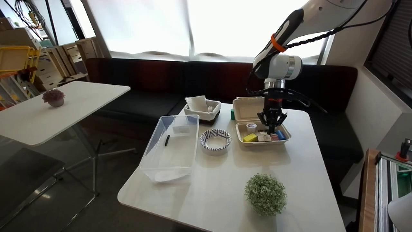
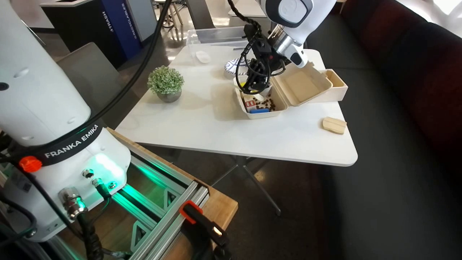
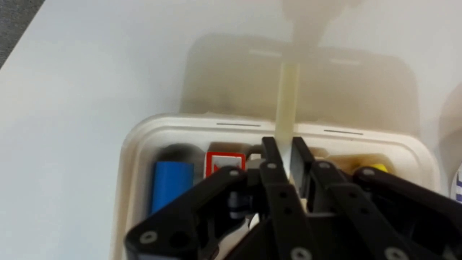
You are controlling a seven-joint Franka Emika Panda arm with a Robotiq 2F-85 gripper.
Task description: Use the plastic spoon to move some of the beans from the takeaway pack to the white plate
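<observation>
Wrist view: fingers (image 3: 271, 153) over pack (image 3: 202, 122), clamped on spoon (image 3: 287, 97) handle. Pack's open on bench (image 3: 79, 108), w/ blue item (image 3: 172, 184) & red-edged box (image 3: 225, 161) inside. In an exterior view, beans (image 2: 267, 104) lie loose in pack nr blue item. In both exterior views, bowl (image 1: 215, 141) sits nr pack, plant (image 1: 266, 194) well apart.

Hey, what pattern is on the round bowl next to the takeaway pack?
The bowl has dark blue angular stripes on white, clearest in an exterior view.
</observation>
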